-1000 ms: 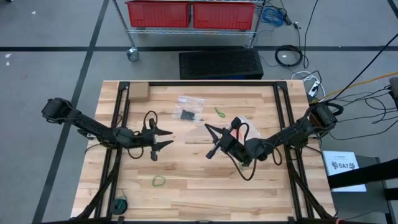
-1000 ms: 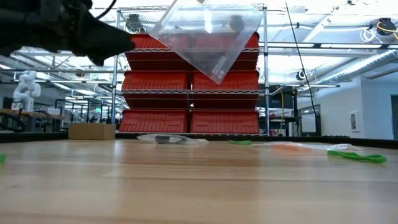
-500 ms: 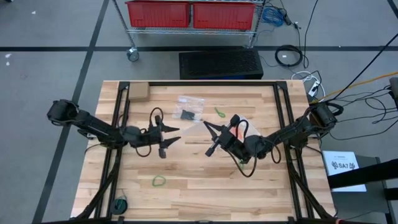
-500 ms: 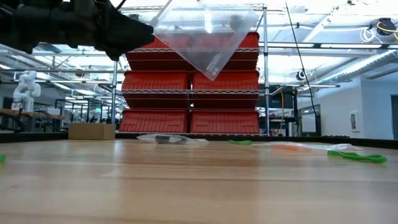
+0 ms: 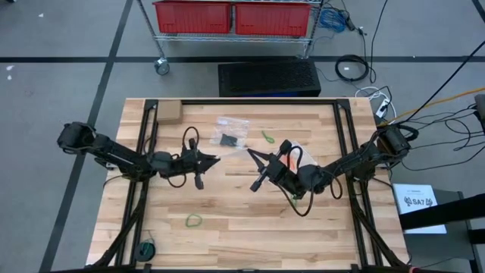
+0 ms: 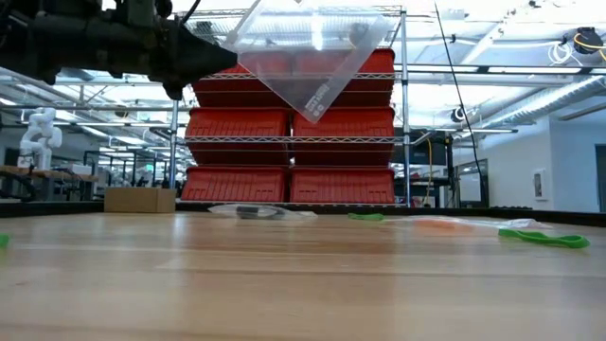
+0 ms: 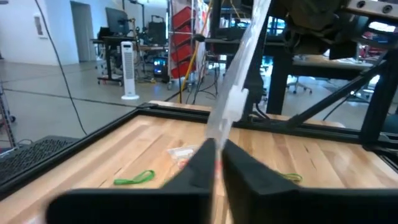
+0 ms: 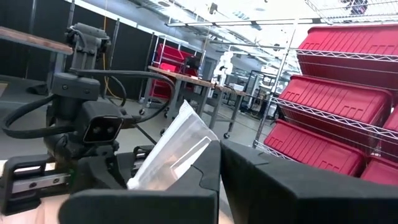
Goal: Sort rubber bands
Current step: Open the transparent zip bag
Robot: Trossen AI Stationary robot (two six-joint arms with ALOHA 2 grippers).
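Two claws on one clear zip bag (image 6: 308, 52), held up over mid-table between the arms. My right claw (image 5: 261, 168) is clamped fully on one edge. My left claw (image 5: 206, 168) has its fingers (image 7: 245, 168) pinched nearly together on the opposite edge, so it looks like a grip on the film, probably to pull the mouth open.

Held bag: looks empty; the small dark spot (image 6: 358, 35) near its top corner is background seen through the film. Second zip bag (image 5: 230, 130) lies flat at the table's far side with something dark inside.

Rubber bands are loose on the wood: green one (image 5: 268, 136) beside that flat bag, another green one (image 5: 195, 221) near the front edge, and an orange-red one (image 6: 440, 224) by the right arm.

Handling guess: bands are light, floppy and lie flat, so pinch straight down across one strand. Bag film is thin and slick; hold near the stiffer zip strip.
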